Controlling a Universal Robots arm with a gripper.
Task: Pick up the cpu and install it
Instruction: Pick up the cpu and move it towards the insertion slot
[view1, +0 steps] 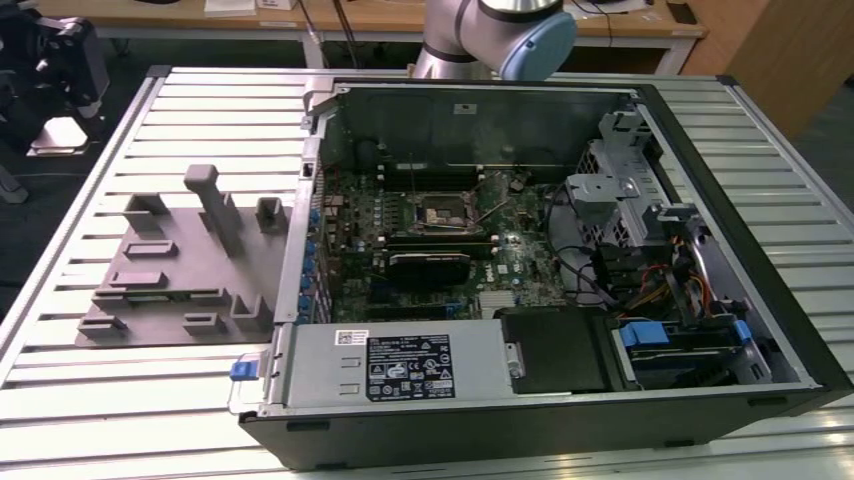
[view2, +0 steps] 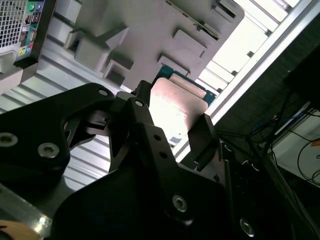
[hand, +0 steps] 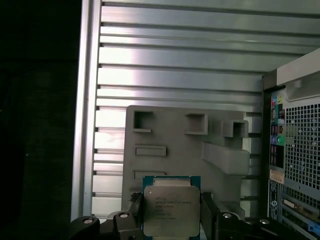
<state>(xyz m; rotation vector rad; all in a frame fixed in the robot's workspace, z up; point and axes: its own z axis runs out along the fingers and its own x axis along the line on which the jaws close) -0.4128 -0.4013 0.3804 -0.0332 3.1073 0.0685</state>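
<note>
Gripping the cpu (hand: 171, 207) on two opposite edges, the tool (hand: 171, 222) has it clamped tight between its black fingers (hand: 207, 215). The first wrist view shows the silver lid facing the camera, a thin green rim around it. Behind the chip lies the grey tray (hand: 165, 130) with its moulded pockets, resting on the slatted metal counter (hand: 175, 70), and the computer case (hand: 300, 150) stands just beside the tray with its perforated rear panel in view. In the second wrist view the cpu (view2: 175, 105) glares bright between the finger pads. In the exterior view the arm (view1: 494, 30) rises behind the open case, and the motherboard socket (view1: 441, 212) sits bare amid the green board.
</note>
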